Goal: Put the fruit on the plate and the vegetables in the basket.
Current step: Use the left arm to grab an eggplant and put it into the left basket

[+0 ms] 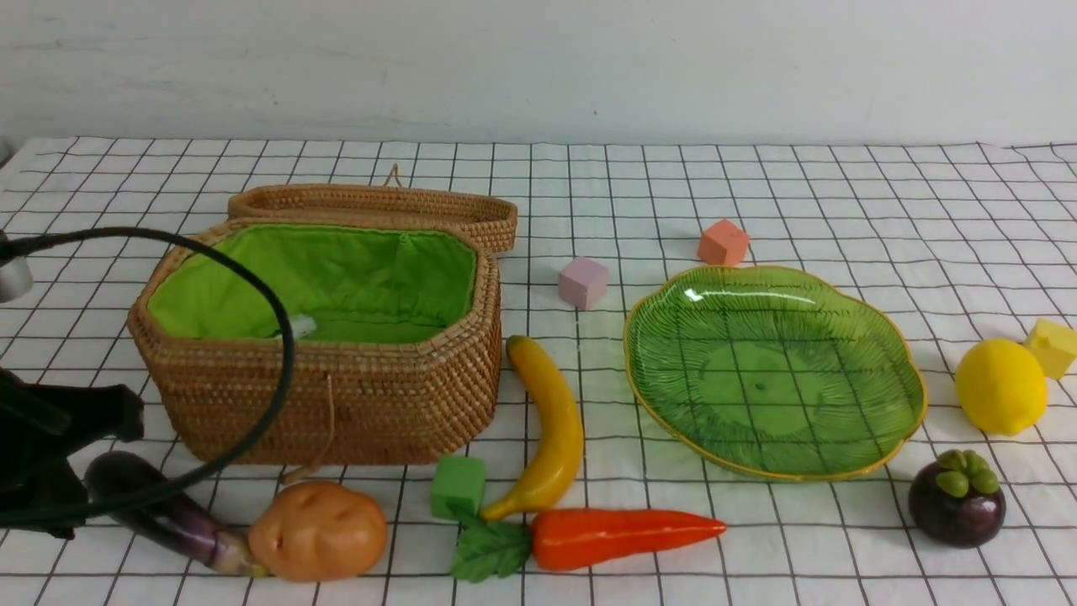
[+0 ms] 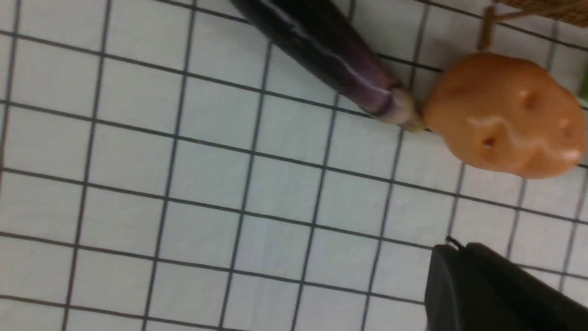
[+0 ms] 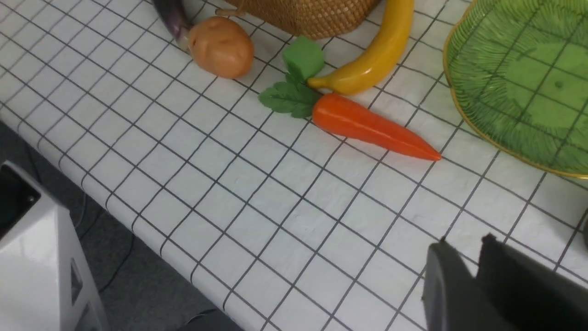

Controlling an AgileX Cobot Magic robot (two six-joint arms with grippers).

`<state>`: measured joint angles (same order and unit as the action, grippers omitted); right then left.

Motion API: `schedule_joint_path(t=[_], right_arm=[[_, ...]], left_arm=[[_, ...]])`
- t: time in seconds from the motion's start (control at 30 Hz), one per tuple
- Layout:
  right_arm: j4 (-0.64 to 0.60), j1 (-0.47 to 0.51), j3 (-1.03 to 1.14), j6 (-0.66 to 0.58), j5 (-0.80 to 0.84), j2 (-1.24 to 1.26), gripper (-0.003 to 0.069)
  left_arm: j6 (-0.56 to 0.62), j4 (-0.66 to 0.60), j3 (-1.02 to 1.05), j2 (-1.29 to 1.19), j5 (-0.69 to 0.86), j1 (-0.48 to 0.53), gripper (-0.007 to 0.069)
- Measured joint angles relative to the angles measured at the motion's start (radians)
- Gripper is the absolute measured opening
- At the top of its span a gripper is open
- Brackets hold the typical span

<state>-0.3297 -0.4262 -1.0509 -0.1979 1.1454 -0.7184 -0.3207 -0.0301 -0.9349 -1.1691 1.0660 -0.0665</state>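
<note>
The basket stands open and empty at the left, the plate empty at the right. Between them lies the banana, and the carrot lies in front of it. Eggplant and potato touch end to end before the basket. Lemon and mangosteen sit right of the plate. My left gripper is shut and empty, low over the cloth beside the eggplant and potato. My right gripper hangs near the table's front edge, slightly open and empty, short of the carrot.
A green cube touches the banana's tip and the carrot leaves. A pink cube and an orange cube sit behind the plate, a yellow cube beside the lemon. A black cable arcs across the basket's front left.
</note>
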Motion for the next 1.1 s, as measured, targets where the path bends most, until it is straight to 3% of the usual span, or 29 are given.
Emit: schedule_joint_path(t=[0.17,0.5,0.63,0.77,0.8,0.87,0.97,1.1], right_arm=[[0.039,0.000,-0.002,-0.001,-0.022,0.000,0.0128],[0.049,0.000,-0.002,-0.003,-0.039,0.000,0.0139],[0.049,0.000,-0.002,-0.003,-0.047,0.000,0.0143],[0.049,0.000,-0.002,-0.003,-0.049,0.000,0.0144],[0.049,0.000,-0.002,-0.003,-0.049,0.000,0.0144],[0.049,0.000,-0.002,-0.003,-0.048,0.000,0.0144],[0.049,0.000,-0.002,-0.003,-0.043,0.000,0.0144],[0.046,0.000,-0.002,-0.003,-0.040,0.000,0.0144]], left_arm=[[-0.005,-0.024,0.069,-0.090,-0.122,0.001,-0.0013],[-0.052,-0.049,0.278,-0.035,-0.294,0.001,-0.0005],[-0.120,-0.026,0.263,-0.110,-0.368,0.001,0.0076],[-0.198,0.021,0.215,-0.200,-0.425,0.001,0.0229],[-0.226,0.024,0.195,-0.225,-0.464,0.001,0.0312],[-0.243,0.030,0.183,-0.238,-0.497,0.001,0.0397],[-0.263,0.043,0.177,-0.258,-0.526,0.001,0.0485],[-0.296,0.077,0.177,-0.301,-0.531,0.001,0.0524]])
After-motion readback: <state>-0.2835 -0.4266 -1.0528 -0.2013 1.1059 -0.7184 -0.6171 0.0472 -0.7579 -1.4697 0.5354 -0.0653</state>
